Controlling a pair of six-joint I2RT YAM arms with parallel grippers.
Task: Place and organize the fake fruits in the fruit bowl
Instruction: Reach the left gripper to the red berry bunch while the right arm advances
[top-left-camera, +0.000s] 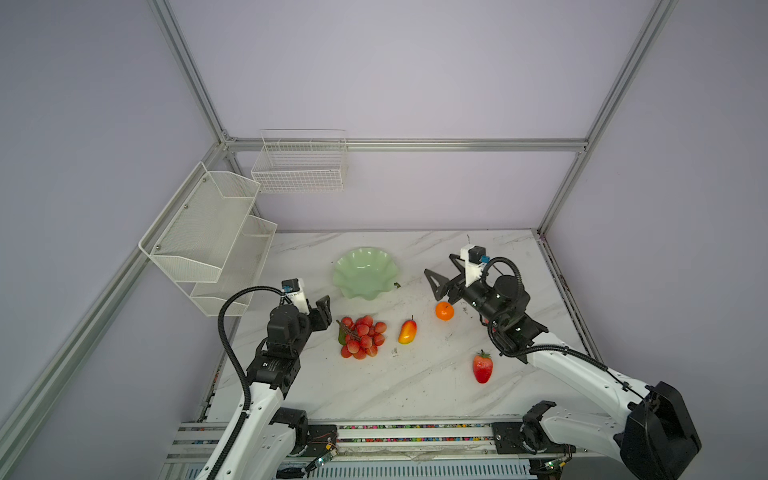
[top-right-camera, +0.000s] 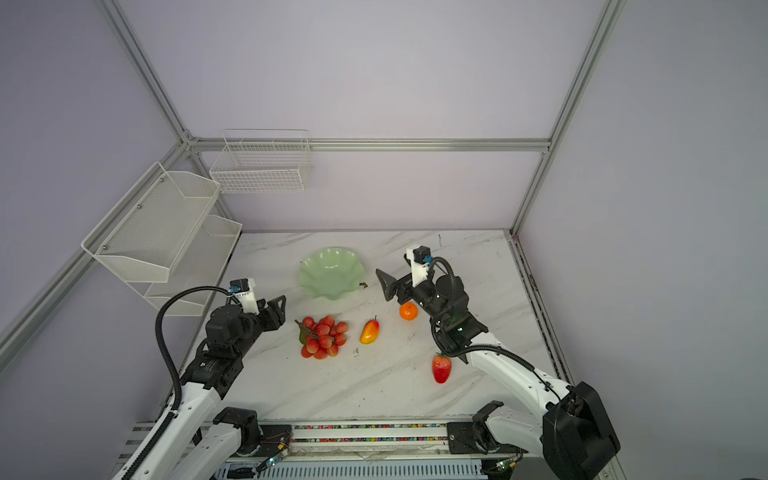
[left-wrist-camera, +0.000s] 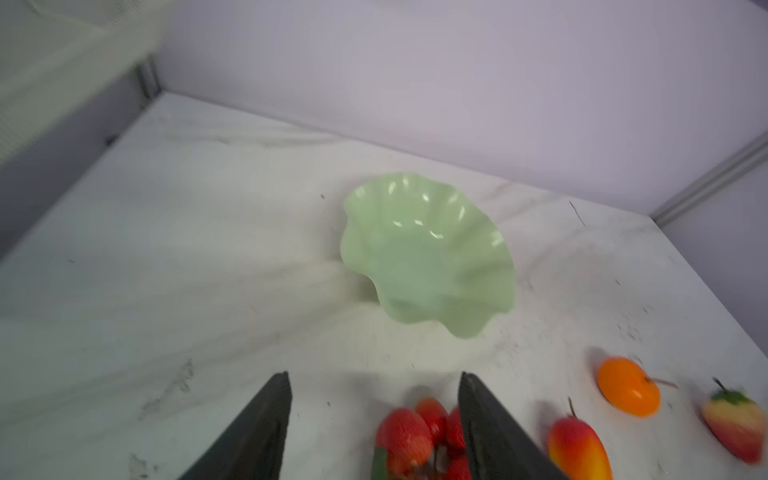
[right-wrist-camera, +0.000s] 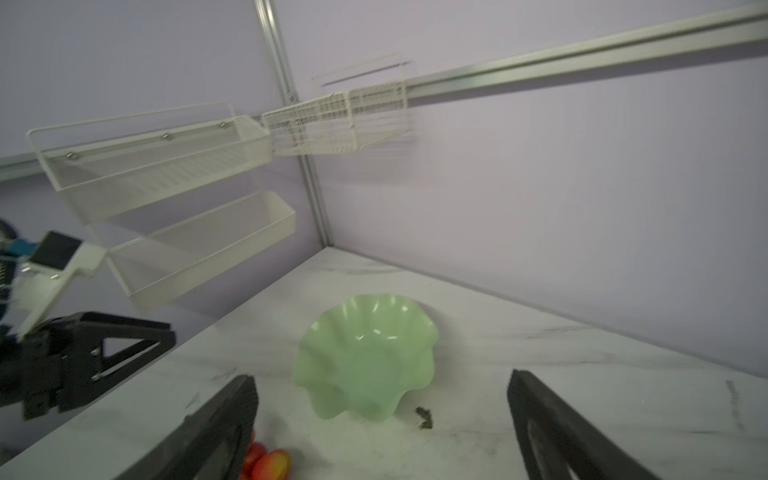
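- Left gripper (left-wrist-camera: 372, 376), jaws spread and empty, hovers beside the grape bunch (top-left-camera: 362, 336) (probably its first pick).
- Right gripper (right-wrist-camera: 380, 375) gapes empty near the orange (top-left-camera: 444, 311); mango (top-left-camera: 407, 331) and strawberry (top-left-camera: 482, 366) lie loose.
- Fruit bowl (top-left-camera: 353, 291) sits empty beyond all 5 fruits.

White wire storage lines the lavender walls around a marble-patterned table (top-left-camera: 415, 395).
In both top views a wire basket (top-left-camera: 299, 174) hangs at a horizontal aluminium frame bar (top-left-camera: 457, 144) on the back wall (top-left-camera: 395, 75), while a two-tier mesh shelf (top-left-camera: 208, 232) is mounted on the left wall, near the corner. The tabletop shows grey veining and dark scuffs; a small dark green scrap (top-left-camera: 397, 285) lies on it toward the back. A strip of multicoloured pieces (top-left-camera: 395, 426) runs along its front edge.
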